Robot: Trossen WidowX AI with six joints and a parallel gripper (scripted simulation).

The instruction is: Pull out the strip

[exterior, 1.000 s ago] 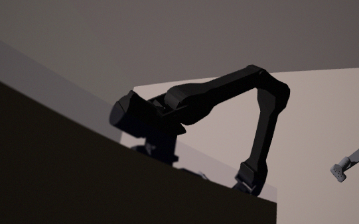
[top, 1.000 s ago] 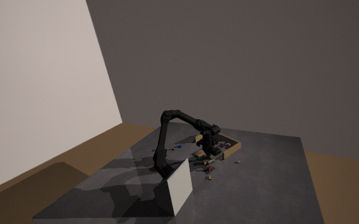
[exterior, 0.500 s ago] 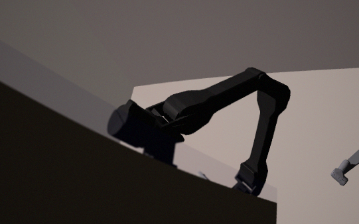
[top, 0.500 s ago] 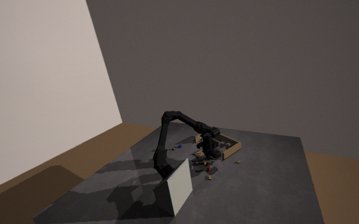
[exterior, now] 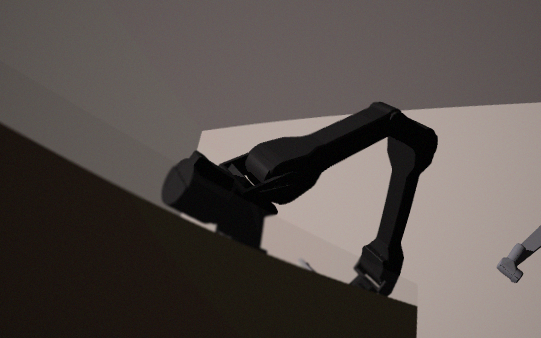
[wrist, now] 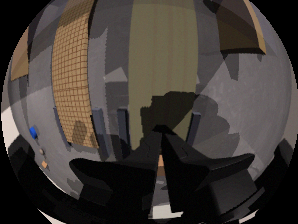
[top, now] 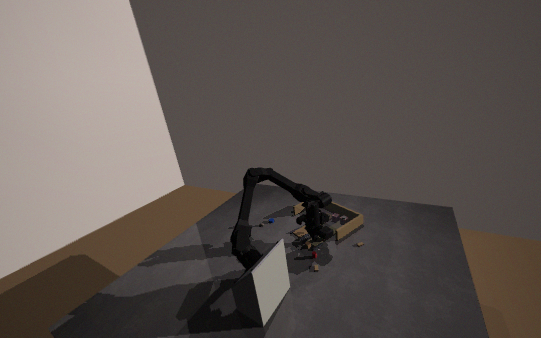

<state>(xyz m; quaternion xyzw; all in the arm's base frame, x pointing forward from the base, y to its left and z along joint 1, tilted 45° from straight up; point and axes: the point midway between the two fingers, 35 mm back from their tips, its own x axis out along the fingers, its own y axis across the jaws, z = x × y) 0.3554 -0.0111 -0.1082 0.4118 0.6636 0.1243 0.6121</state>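
Note:
My gripper point(wrist: 160, 128) is shut with nothing seen between its fingertips. It points down over the near part of an olive strip point(wrist: 162, 50), with its shadow on the strip. I cannot tell whether the tips touch it. A tan strip with a grid pattern point(wrist: 72, 65) lies to the left, apart from the olive one. Short dark rails point(wrist: 123, 131) point(wrist: 194, 131) stand at the sides of the strips. Small cubes point(top: 335, 217) sit inside the tan-walled tray point(top: 350, 228) in the top view. I cannot make out a label on any. The exterior view hides the fingertips behind the table edge.
A tan wall point(wrist: 257, 25) stands ahead right and another tan wall point(wrist: 20, 56) far left. A blue object point(top: 271, 220) point(wrist: 33, 132) lies left. A red object point(top: 314, 255) and small tan blocks point(top: 360, 244) point(top: 316, 268) lie outside the tray. A pale panel point(top: 272, 285) stands near the arm's base.

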